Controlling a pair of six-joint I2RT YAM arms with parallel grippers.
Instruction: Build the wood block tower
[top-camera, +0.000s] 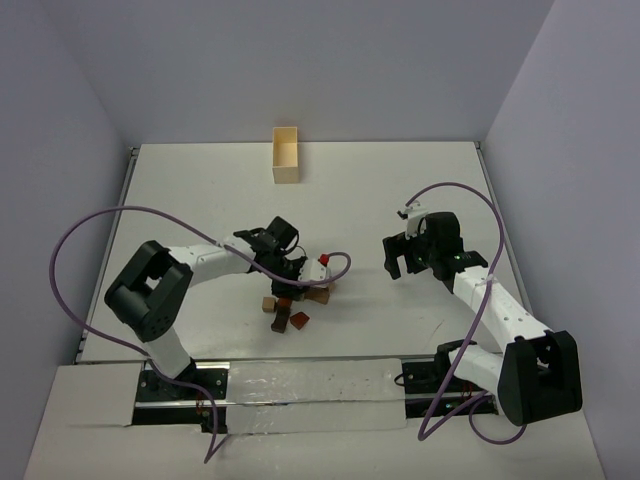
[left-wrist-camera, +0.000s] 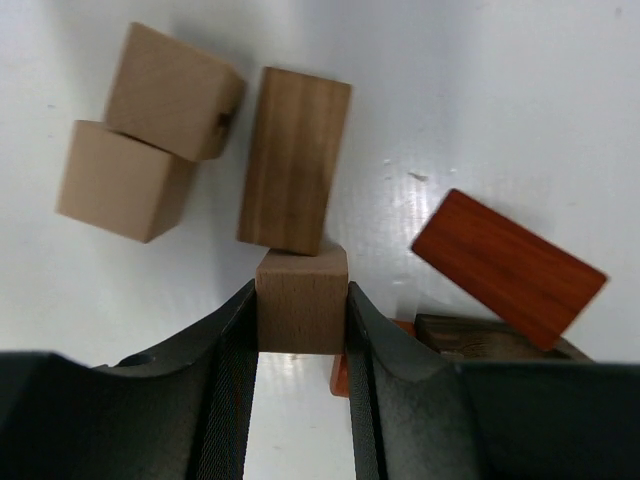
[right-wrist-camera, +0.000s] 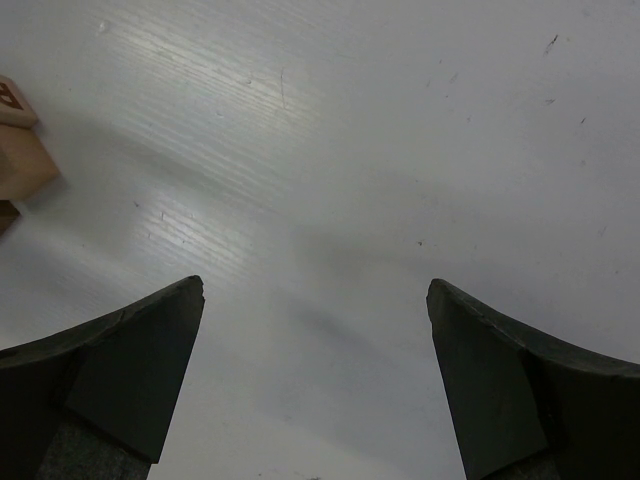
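Blocks, small, tan and reddish-brown: loose cluster near worktop centre, hard to separate in top view. Left fingers pinching light tan cube. Brown oblong block touching cube at 12 o'clock. Two tan cubes at 10 o'clock, one overlapping other. Reddish slab tilted at 3 o'clock. Dark block at 4 o'clock half hidden behind finger. Right fingers spread wide above worktop; tan block cut off at 9 o'clock frame edge.

White surface with a soft sheen (faint scuffs and specks up close), enclosed by plain pale grey-lavender walls at its far, left and right edges, even diffuse light
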